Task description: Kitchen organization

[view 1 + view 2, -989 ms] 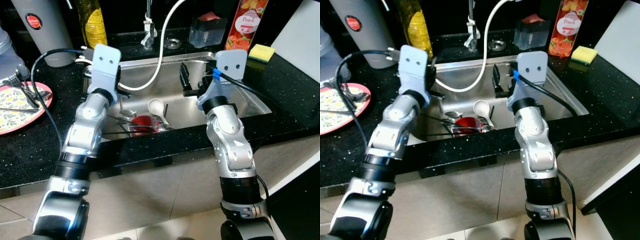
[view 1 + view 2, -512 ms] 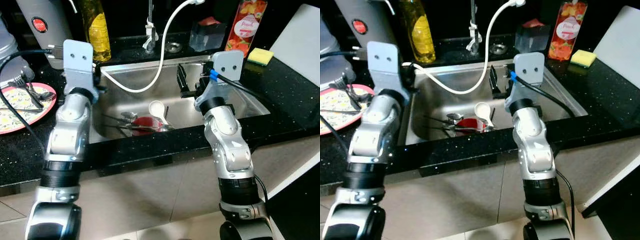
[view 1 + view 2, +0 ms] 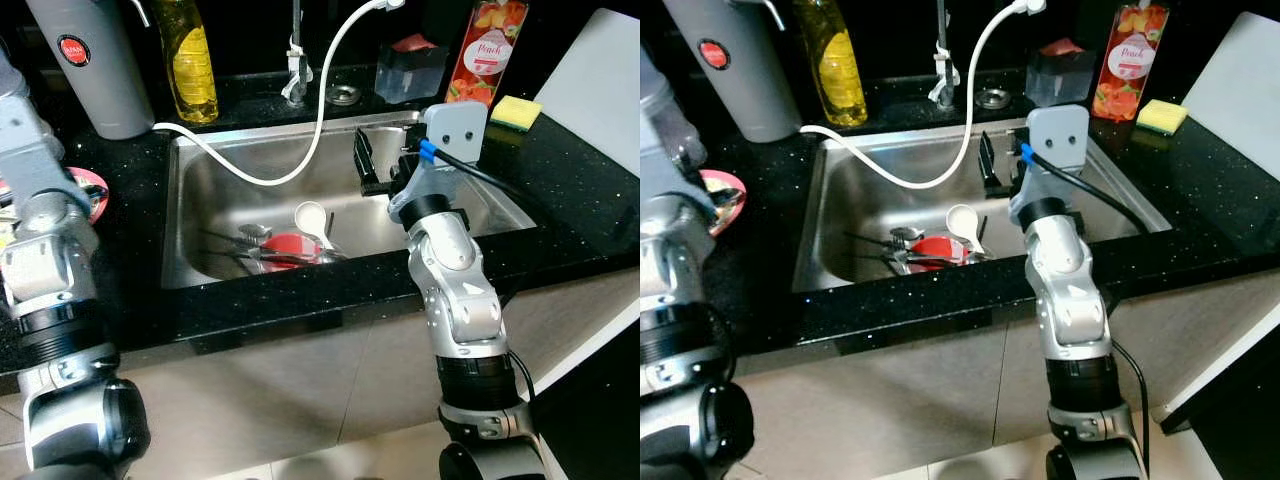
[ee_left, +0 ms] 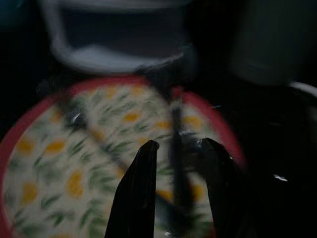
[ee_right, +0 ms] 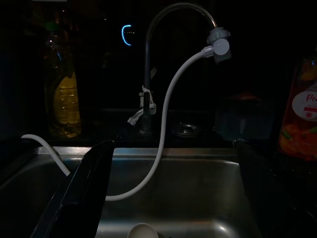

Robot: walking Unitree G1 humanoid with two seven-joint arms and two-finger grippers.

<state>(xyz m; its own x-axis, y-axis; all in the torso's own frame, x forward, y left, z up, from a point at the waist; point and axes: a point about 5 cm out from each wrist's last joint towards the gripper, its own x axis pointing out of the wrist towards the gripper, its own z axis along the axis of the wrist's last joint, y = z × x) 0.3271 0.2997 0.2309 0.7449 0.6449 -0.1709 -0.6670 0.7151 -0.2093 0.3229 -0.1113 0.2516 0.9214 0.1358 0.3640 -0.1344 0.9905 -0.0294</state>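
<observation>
Plate [image 4: 74,163] with cutlery [image 4: 176,148] lies under the left gripper [image 4: 179,148], jaws narrowly parted; cutlery runs 12 to 6 between them. Right gripper [image 5: 171,153], wide, hangs over the sink [image 3: 200,200].

The left wrist view is dark and smeared: the flowered plate [image 4: 74,163] is cut off by the picture's edges, and the dark utensils [image 4: 176,148] lying on it cannot be told apart as forks or spoons. The left gripper [image 4: 178,148] has its fingers parted, but whether they touch the plate is unclear. From the head, the left arm [image 3: 45,240] covers most of that plate, leaving a red rim sliver [image 3: 88,187]. In the sink [image 3: 230,200], the cutlery [image 3: 240,250] around the red bowl [image 3: 290,247] is too small to sort. The grey jug [image 3: 90,60] and the tap [image 3: 293,50] are cut off at the top edge. The right wrist view is very dark, so the labels on the oil bottle [image 5: 64,94] and the carton [image 5: 299,119] are unreadable.
</observation>
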